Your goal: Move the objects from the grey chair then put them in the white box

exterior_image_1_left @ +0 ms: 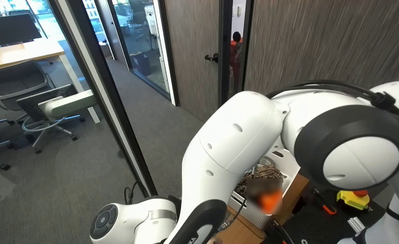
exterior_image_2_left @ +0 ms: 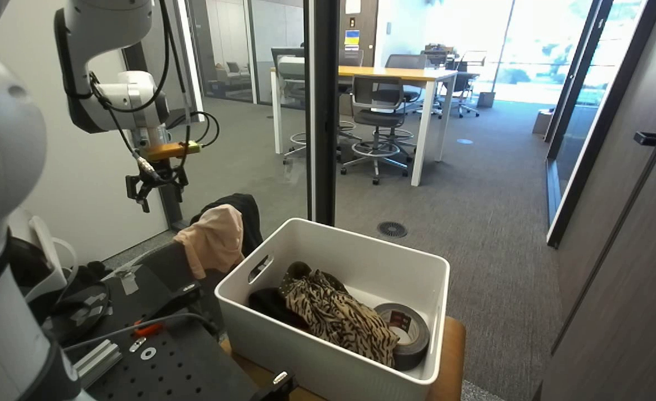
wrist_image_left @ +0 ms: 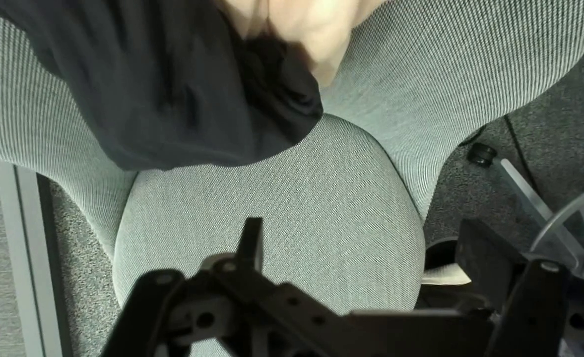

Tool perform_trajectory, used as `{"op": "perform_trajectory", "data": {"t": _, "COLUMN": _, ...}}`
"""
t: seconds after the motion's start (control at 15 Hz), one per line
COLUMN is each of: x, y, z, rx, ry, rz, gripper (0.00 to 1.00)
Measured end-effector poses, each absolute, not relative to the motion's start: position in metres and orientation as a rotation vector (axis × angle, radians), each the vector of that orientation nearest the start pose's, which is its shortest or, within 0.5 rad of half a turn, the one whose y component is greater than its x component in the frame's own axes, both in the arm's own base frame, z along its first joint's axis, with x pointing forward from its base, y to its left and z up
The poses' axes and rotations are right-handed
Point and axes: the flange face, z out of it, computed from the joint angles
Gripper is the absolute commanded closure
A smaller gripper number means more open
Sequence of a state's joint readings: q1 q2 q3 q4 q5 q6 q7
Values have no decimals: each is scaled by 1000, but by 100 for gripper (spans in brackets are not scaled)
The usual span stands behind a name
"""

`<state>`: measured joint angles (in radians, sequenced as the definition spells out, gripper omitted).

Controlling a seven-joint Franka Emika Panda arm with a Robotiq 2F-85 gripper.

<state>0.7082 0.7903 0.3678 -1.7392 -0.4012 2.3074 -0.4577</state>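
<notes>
Aloft, pincer (wrist_image_left: 361, 241) spread, cloths (wrist_image_left: 197, 99) over chair (wrist_image_left: 292, 213)

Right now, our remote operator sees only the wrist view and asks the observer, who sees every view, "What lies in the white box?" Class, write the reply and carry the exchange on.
Observer: In an exterior view, the white box holds a striped cloth and a roll of tape, among other things.
Operator: What does it stand on?
Observer: A brown surface, seen in both exterior views.
Operator: The peach cloth leaves my view at the top. Where does the rest hang?
Observer: In an exterior view, it drapes down what looks like the outer side of the grey chair backrest.
</notes>
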Motion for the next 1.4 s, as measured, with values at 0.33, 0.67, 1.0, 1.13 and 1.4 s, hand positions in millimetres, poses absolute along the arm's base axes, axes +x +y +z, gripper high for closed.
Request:
{"op": "perform_trajectory", "data": {"t": 0.33, "x": 321, "y": 590, "z": 117, "rx": 1949, "ry": 2356, "rz": -149, "gripper": 0}}
{"op": "perform_trajectory", "data": {"t": 0.67, "x": 358, "y": 572, "z": 89, "rx": 1881, "ry": 2283, "rz": -144, "gripper": 0}}
{"op": "perform_trajectory", "data": {"t": 1.0, "x": 372, "y": 558, "z": 61, "rx": 1846, "ry": 2235, "rz": -211, "gripper": 0}}
{"op": "perform_trajectory", "data": {"t": 1.13, "x": 372, "y": 558, "z": 56, "rx": 1830, "ry": 2223, "rz": -235, "gripper": 0}}
{"op": "perform_trajectory", "data": {"t": 1.4, "x": 371, "y": 563, "z": 52, "rx": 1775, "ry": 2198, "rz": -270, "gripper": 0}}
